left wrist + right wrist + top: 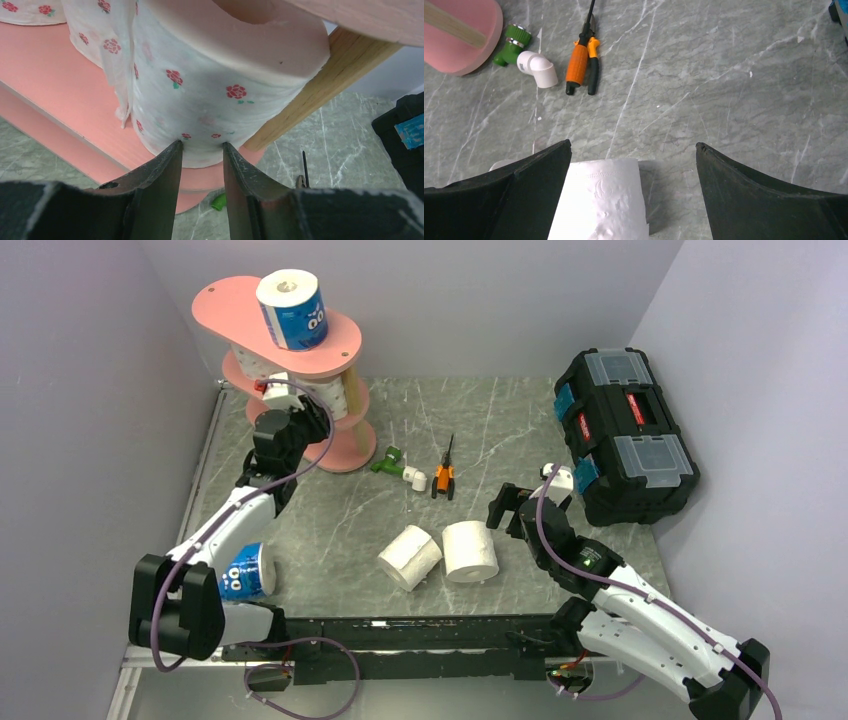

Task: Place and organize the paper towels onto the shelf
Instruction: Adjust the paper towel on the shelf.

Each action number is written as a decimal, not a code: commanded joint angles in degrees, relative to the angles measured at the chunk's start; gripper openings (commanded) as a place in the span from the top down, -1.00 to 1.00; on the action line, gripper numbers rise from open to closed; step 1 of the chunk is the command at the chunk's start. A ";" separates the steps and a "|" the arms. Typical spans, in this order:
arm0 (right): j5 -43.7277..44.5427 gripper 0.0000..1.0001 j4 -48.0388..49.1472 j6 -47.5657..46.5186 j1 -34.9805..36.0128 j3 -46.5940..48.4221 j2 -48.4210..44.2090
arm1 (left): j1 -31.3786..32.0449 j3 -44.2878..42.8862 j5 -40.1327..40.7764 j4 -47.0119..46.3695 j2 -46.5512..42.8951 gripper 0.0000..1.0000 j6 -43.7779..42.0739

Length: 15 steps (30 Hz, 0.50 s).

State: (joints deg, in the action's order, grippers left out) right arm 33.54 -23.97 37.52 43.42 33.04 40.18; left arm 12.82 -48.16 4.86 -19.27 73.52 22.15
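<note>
The pink three-tier shelf (225, 305) stands at the far left. A blue cartoon-eyed roll (292, 310) stands on its top board, and pink-dotted rolls (345, 392) sit on the middle board. My left gripper (305, 412) is at the middle board (50, 85). It (202, 144) is only narrowly open, with both tips touching the side of a flower-dotted roll (210, 90). My right gripper (525, 495) is wide open and held above the table beside a plain white roll (470, 550), which lies by its left finger (599, 200). A second plain roll (410, 556) lies beside it. Another blue roll (245, 570) rests by the left arm.
A black toolbox (625, 435) sits at the right. Orange pliers (443, 476) (583, 60) and a green-and-white plastic fitting (402, 467) (531, 57) lie mid-table near the shelf base (469, 35). A wooden shelf post (320, 85) stands right of the dotted roll.
</note>
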 commanded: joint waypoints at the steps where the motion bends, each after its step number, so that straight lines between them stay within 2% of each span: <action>1: 0.56 -0.94 0.27 0.21 -0.10 0.36 0.17 | 0.19 -2.63 -0.43 -2.60 1.16 0.18 1.03; 15: 0.83 -0.93 -0.21 0.29 -0.09 0.46 -0.05 | -0.50 -2.62 1.20 -2.95 2.93 0.17 2.06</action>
State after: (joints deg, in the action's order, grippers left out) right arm 33.56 -23.99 37.52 43.42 33.04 40.18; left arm 12.71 -48.90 5.48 -20.51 75.26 22.81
